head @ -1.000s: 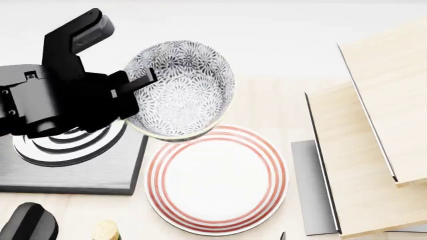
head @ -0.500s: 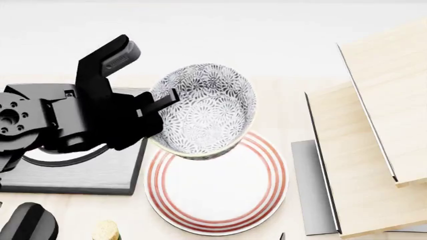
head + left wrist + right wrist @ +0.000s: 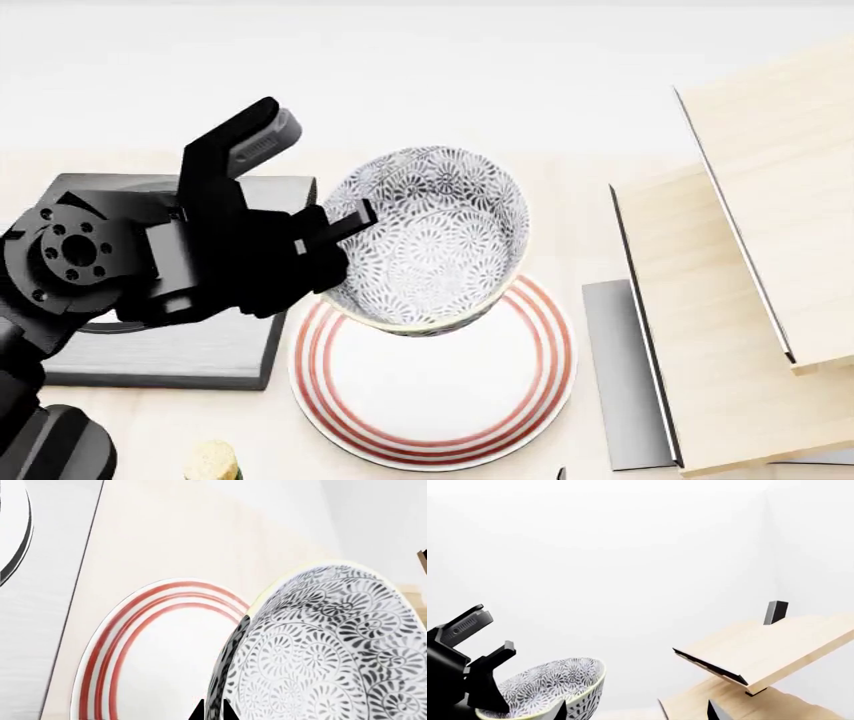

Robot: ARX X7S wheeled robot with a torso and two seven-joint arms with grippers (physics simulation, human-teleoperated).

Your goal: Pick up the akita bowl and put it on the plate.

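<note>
Over the plate [image 3: 434,405] hangs the bowl [image 3: 434,235], tilted, lifted clear of the table [image 3: 534,190]. Its lower edge overlaps the plate's far rim in the head view, so it sits above the back part of the plate, not centred. The left gripper [image 3: 344,225] pinches the bowl's left rim, one finger inside the bowl and the rest of the claw outside the wall. Left of the plate is the grey burner [image 3: 174,350], mostly hidden by the arm. Wooden shelves [image 3: 747,280] stand on the right. From the left wrist you get the patterned inside up close with red rings beneath. Right gripper: only dark tips at the edge of its own view, so can't tell if it's spread or closed.
</note>
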